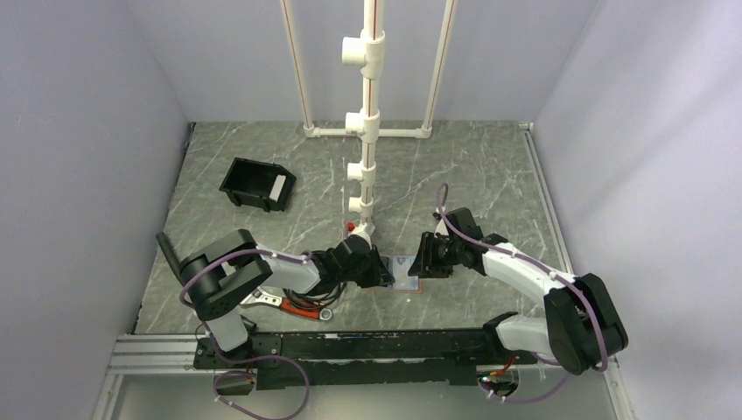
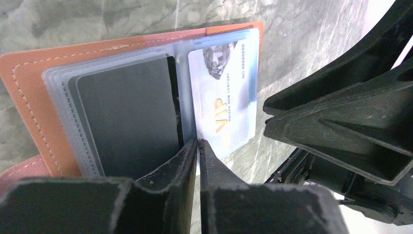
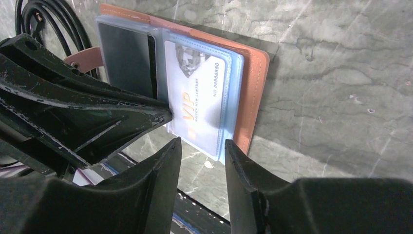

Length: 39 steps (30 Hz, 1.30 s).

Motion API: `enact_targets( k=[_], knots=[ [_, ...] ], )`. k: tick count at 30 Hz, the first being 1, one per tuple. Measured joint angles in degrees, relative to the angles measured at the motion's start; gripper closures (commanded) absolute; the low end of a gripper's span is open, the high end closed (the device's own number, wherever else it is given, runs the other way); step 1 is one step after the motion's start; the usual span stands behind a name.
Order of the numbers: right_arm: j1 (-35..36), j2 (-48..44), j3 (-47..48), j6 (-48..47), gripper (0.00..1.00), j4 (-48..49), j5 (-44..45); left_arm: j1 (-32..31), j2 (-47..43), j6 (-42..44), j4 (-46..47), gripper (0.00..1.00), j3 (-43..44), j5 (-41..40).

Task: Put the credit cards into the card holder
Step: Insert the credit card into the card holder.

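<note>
The card holder (image 1: 404, 274) lies spread open on the table between my two grippers, brown rim up. In the left wrist view its left half holds a dark grey card (image 2: 129, 114). Its right half holds a white VIP card (image 2: 225, 92) inside a clear blue sleeve. My left gripper (image 2: 198, 144) is shut, its tips pressing at the centre fold beside the VIP card. My right gripper (image 3: 203, 144) is open and empty, just short of the near end of the VIP card (image 3: 202, 105). That end, with its sleeve, sticks slightly past the brown rim (image 3: 253, 92).
A black open-topped bin (image 1: 256, 184) with a pale card in it stands at the back left. A white pipe frame (image 1: 371, 131) rises behind the card holder. Black cables (image 1: 306, 306) lie under the left arm. The holder's brown strap tab (image 3: 83, 58) points towards them.
</note>
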Motion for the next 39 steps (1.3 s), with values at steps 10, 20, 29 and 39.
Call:
enact_targets(
  k=[10, 20, 29, 39],
  knots=[
    [0.0, 3.1, -1.4, 0.2, 0.63, 3.3, -2.3, 0.7, 0.5, -5.0, -1.2, 0.98, 0.2, 0.3],
    [0.0, 3.5, -1.8, 0.6, 0.66, 4.7, -3.1, 1.0, 0.8, -6.6, -1.2, 1.00, 0.2, 1.0],
    [0.0, 3.5, -2.9, 1.1, 0.66, 6.8, -5.0, 1.0, 0.9, -6.5, -1.0, 0.99, 0.2, 1.1],
    [0.0, 1.3, -4.1, 5.0, 0.65, 12.3, -11.4, 1.2, 1.0, -6.1, -0.6, 0.99, 0.1, 1.7]
  ],
)
